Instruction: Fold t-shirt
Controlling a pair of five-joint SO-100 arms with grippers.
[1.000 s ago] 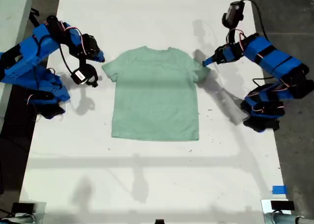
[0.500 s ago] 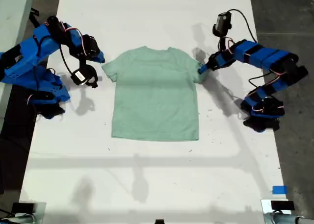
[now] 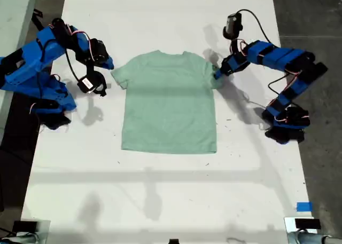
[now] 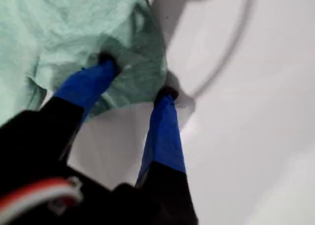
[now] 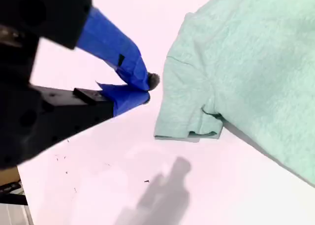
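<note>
White tabletop [image 3: 171, 201] fills nearly the whole exterior view, with grey floor showing past both long edges. On it the t-shirt [image 3: 168, 102] lies flat and face up, collar toward the far end, body and both sleeves still spread out, so no fold looks made yet. Two blue arms flank it.

My first gripper [image 4: 135, 77], at the exterior view's right [image 3: 218, 73], has its jaws parted narrowly with the sleeve edge bunched between the tips; it looks about to pinch, not yet clamped. My second gripper [image 5: 145, 87], at the exterior view's left [image 3: 93, 83], hovers just beside the other sleeve [image 5: 184, 112], its jaws nearly together and holding nothing.

I judge the cloth light, soft and limp: it will sag and drag rather than hold a shape. Sleeve hems and shoulder seams are the best places to pinch, both sides lifted together.

A small white tag sits on the second arm, but its writing is too small to read.
</note>
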